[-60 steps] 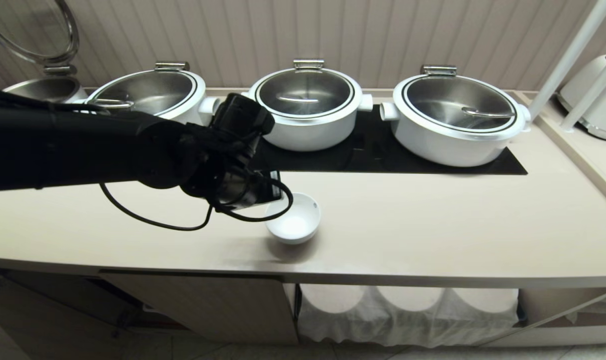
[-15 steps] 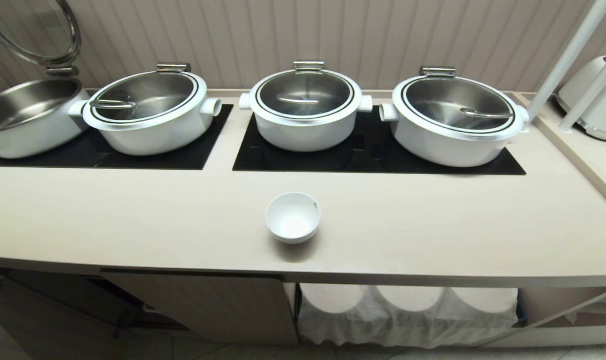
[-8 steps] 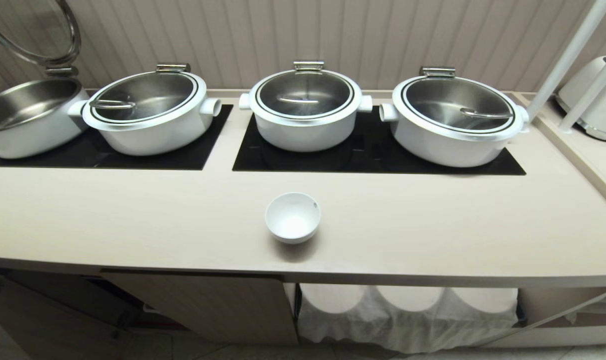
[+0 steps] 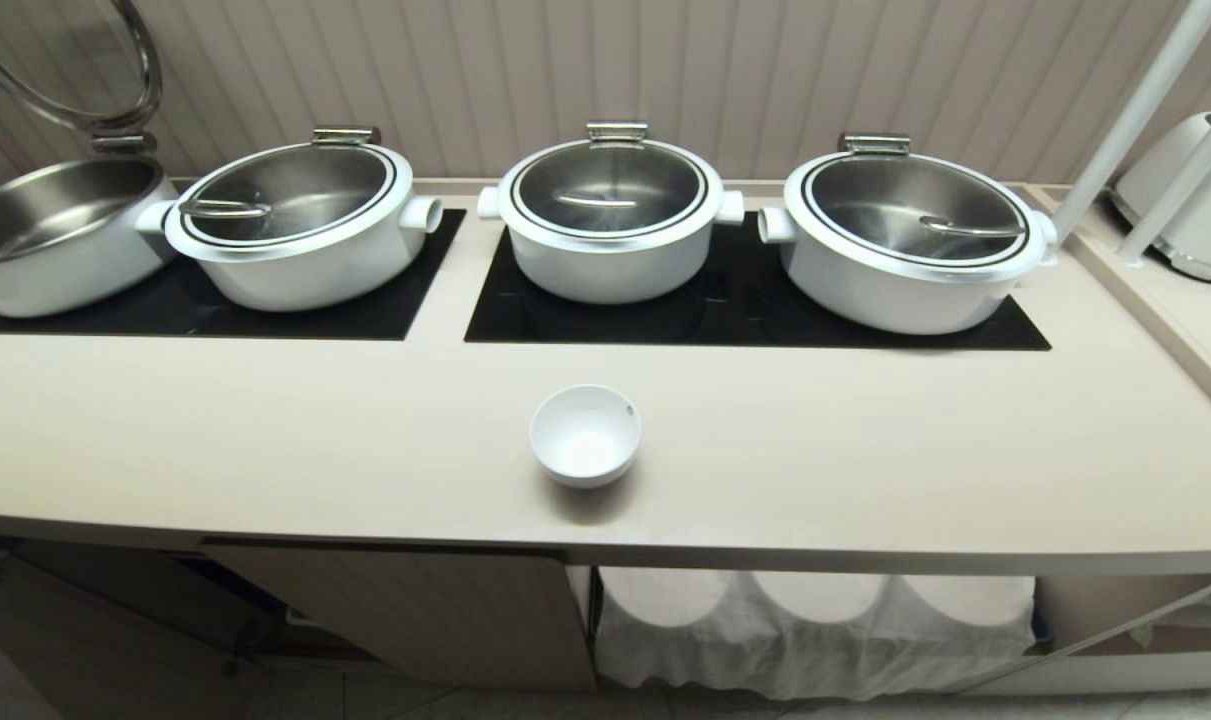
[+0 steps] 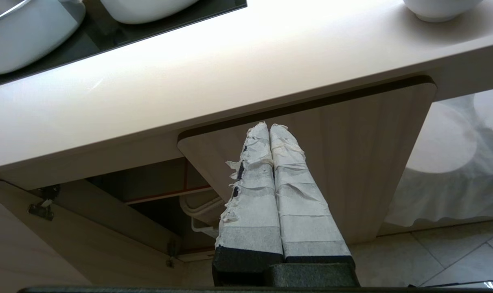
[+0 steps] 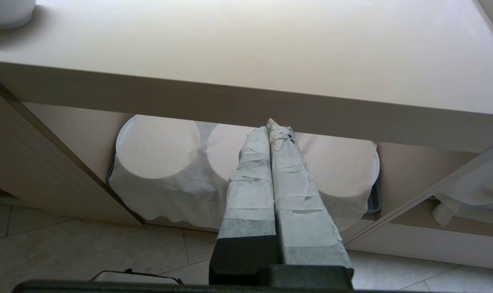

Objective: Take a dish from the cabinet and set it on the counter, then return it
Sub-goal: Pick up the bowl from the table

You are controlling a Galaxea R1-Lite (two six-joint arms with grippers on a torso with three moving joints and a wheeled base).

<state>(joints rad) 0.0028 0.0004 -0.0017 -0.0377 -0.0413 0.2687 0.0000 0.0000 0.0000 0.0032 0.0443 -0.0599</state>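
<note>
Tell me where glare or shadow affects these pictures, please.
Head view: the dish casts a soft shadow toward the counter's front edge. Left wrist view: strong glare washes out the counter top. Right wrist view: the cabinet underside lies in shade.

You get bright, even light from above; the counter [image 5: 148, 81] glares nearly white in the left wrist view. The dish [image 4: 585, 435] casts a soft shadow toward you (edges bow slightly).
</note>
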